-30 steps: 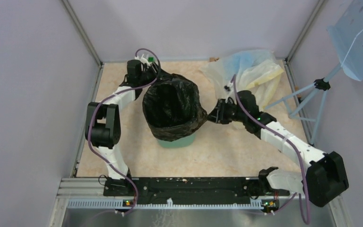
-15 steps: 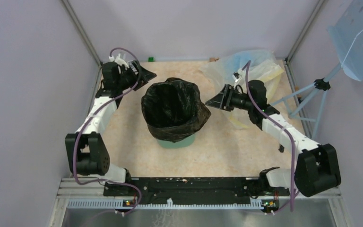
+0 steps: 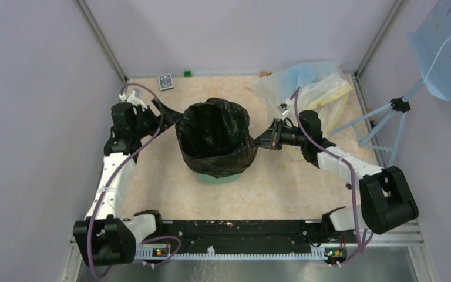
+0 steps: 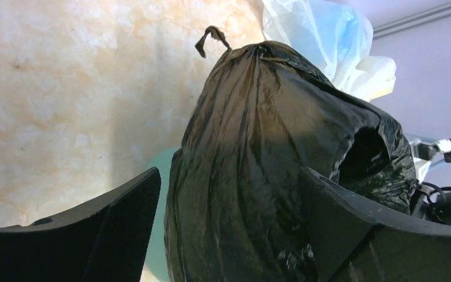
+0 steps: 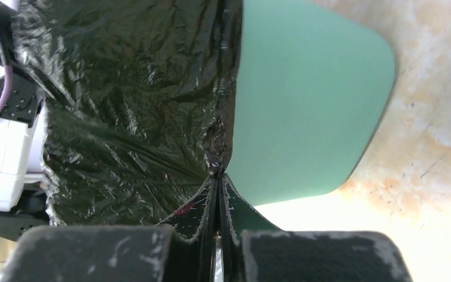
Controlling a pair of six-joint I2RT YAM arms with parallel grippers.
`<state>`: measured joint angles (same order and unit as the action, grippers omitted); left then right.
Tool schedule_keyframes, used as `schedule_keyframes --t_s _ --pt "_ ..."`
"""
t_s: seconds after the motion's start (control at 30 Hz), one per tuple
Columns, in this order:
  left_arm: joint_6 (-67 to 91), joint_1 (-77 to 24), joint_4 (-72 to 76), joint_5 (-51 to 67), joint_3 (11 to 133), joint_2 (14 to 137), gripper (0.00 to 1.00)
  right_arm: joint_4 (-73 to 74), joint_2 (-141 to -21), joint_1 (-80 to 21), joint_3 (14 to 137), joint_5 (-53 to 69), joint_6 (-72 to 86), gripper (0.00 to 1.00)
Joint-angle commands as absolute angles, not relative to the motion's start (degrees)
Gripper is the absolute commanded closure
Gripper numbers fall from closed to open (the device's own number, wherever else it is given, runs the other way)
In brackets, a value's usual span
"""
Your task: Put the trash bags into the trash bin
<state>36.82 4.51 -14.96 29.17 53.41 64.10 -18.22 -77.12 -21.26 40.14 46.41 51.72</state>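
The black trash bag (image 3: 214,138) is draped over the mint-green trash bin (image 3: 220,177), mouth open upward, covering most of the walls. My left gripper (image 3: 173,116) is open at the bag's upper left side. In the left wrist view the gripper (image 4: 229,173) has the bag (image 4: 270,147) just ahead between its spread fingers (image 4: 100,232), not gripped. My right gripper (image 3: 258,141) is at the bag's right side. In the right wrist view the gripper (image 5: 217,176) is shut on a fold of the bag (image 5: 129,100) beside the bare bin wall (image 5: 311,100).
A pale translucent plastic heap (image 3: 308,88) lies at the back right, behind my right arm. A light-blue perforated panel (image 3: 446,44) on a stand is at the far right. A small dark card (image 3: 165,81) lies by the back wall. Walls enclose three sides.
My left gripper left the bag's back-left rim, swung out left and came up to the bag's left side. My right gripper drew back, then returned and shut on the bag's right edge.
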Motion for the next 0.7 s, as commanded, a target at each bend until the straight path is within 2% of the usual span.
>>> schedule_keyframes --t_s 0.0,0.4,0.67 --pt "36.13 4.53 -17.19 30.89 50.7 59.02 0.09 -24.17 -79.27 -22.18 38.54 47.32 53.52 1.0" --pt "38.65 4.64 -13.55 34.36 42.11 56.89 0.11 -22.93 -83.78 -27.21 37.2 40.12 50.64 1.0" --pt "40.01 4.54 -9.48 36.02 42.19 58.56 0.11 -21.73 -84.89 -29.22 36.31 36.56 48.96 1.0"
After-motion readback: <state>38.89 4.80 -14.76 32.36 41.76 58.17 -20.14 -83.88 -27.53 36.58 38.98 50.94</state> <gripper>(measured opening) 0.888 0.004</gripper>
